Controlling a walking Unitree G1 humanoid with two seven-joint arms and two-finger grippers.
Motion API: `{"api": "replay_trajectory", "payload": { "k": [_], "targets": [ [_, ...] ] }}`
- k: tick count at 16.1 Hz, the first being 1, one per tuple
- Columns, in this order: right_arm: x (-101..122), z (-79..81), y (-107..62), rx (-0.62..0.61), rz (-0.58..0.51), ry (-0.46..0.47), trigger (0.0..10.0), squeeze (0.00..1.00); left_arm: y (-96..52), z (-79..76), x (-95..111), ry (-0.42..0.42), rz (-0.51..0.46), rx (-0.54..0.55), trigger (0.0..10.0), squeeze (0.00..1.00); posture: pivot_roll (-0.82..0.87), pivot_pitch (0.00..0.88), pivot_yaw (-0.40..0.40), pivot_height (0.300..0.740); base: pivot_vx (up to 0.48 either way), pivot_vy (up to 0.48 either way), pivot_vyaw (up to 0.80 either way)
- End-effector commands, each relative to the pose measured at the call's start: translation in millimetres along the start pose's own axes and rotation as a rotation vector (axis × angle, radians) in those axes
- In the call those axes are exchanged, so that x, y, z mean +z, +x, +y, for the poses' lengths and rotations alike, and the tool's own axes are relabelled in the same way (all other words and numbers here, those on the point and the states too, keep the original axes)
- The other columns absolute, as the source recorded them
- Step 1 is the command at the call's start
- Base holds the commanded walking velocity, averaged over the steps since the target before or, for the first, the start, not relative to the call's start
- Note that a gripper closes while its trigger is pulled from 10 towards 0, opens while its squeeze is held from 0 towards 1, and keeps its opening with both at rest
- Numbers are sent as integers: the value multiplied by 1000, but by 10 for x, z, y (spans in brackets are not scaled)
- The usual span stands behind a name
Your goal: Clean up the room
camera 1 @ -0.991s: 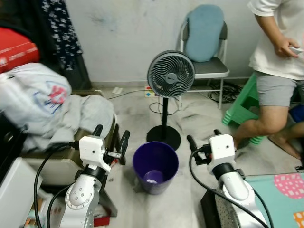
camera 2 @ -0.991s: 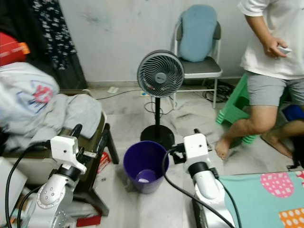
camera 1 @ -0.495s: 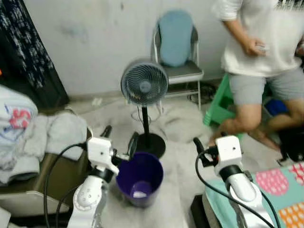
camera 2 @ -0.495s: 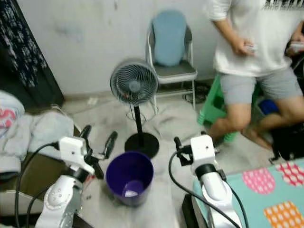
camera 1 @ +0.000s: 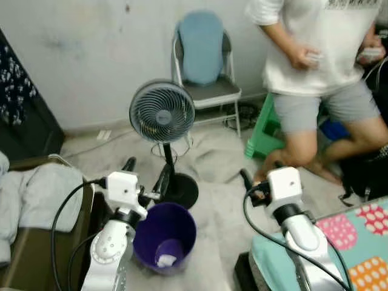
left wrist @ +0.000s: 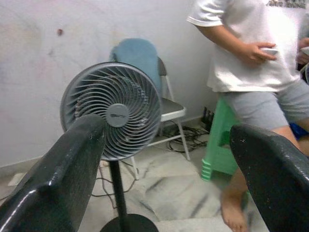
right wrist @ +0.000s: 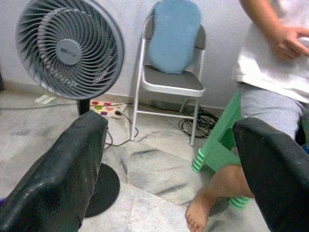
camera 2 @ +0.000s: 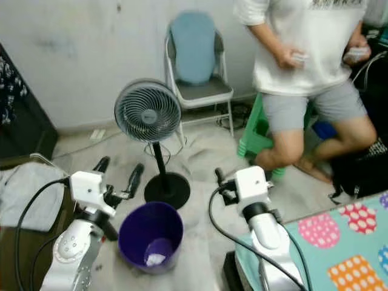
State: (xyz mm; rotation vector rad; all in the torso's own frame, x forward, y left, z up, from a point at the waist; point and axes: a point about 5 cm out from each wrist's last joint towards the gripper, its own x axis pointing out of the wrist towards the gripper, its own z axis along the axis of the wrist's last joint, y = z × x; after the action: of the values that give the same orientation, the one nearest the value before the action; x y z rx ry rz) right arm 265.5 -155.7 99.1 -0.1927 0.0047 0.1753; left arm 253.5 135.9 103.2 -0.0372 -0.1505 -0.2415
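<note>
Meanwhile, in a cluttered room, grey clothing (camera 1: 36, 194) lies heaped on an olive seat (camera 1: 24, 254) at far left, likely among the things the tidy-up is after, though none of it is in hand. Just beside it the left gripper (camera 1: 145, 176) hovers with its fingers spread wide and empty, above and to the left of a purple bin (camera 1: 165, 242) that holds a scrap of pale litter (camera 1: 163, 260). Behind the bin stands a pedestal fan (camera 1: 162, 112), its round base near the bin; a careless swing of either arm could tip fan or bin. Farther right the right gripper (camera 1: 245, 180) is also raised; both wrist views show fingers parted and holding nothing. A person (camera 1: 315, 66) sits on a green stool (camera 1: 267, 130), so a forward step risks a collision with bare legs.
</note>
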Motion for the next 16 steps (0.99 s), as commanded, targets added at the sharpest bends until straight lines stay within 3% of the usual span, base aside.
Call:
{"api": "replay_trajectory", "payload": {
  "k": [1,12,16],
  "targets": [
    [78,116,49,37,-36,3,10000,0,-62,137,-7,38,16,40,10000,0,31,31,35,740,0,0,800],
    [52,134,62,44,-35,2,10000,0,-47,64,-16,46,19,21,10000,0,32,21,26,740,0,0,800],
    [40,136,60,40,-32,12,10000,0,-47,21,-17,40,14,-19,10000,0,26,21,30,740,0,0,111]
  ]
}}
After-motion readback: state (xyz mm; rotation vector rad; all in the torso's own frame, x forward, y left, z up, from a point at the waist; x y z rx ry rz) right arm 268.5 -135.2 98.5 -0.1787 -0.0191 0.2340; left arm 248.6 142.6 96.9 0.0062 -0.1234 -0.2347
